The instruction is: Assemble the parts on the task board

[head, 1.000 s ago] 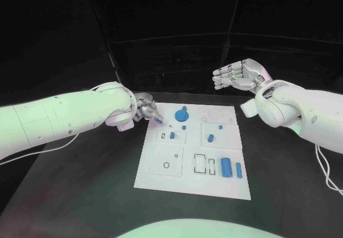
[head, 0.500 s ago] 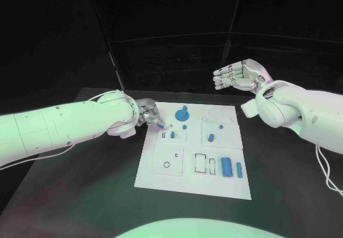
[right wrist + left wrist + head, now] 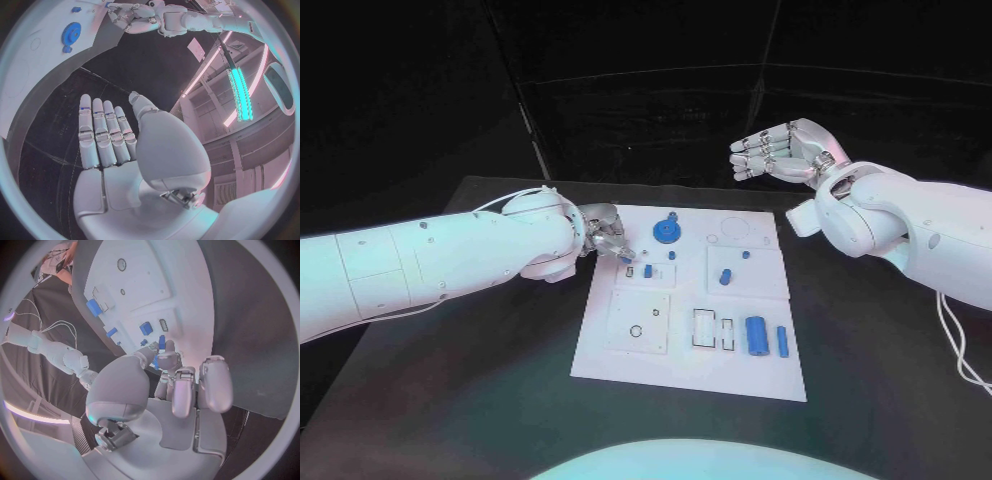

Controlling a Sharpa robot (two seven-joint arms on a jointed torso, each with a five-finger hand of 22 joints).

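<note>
The white task board (image 3: 678, 352) lies in the middle of the table. My left hand (image 3: 600, 233) hovers at the board's far left edge and pinches a small blue part (image 3: 627, 256) between thumb and fingertips; the left wrist view shows that part (image 3: 161, 342) at the fingertips over the board (image 3: 144, 285). A blue gear (image 3: 666, 232) stands near the far edge, also in the right wrist view (image 3: 72, 34). Small blue pegs (image 3: 648, 271) and a block (image 3: 726, 277) sit mid-board. A blue cylinder (image 3: 757, 336) lies at the near right. My right hand (image 3: 783, 150) is raised beyond the board, empty.
A thin blue bar (image 3: 782, 342) lies beside the cylinder. Empty rectangular slots (image 3: 714, 329) and a ring recess (image 3: 636, 332) mark the near half of the board. Black table (image 3: 459, 400) surrounds the board, with a cable (image 3: 416, 308) trailing from my left arm.
My left hand has moved a little nearer along the board's left edge, carrying the small blue part with it. The right hand has stayed raised.
</note>
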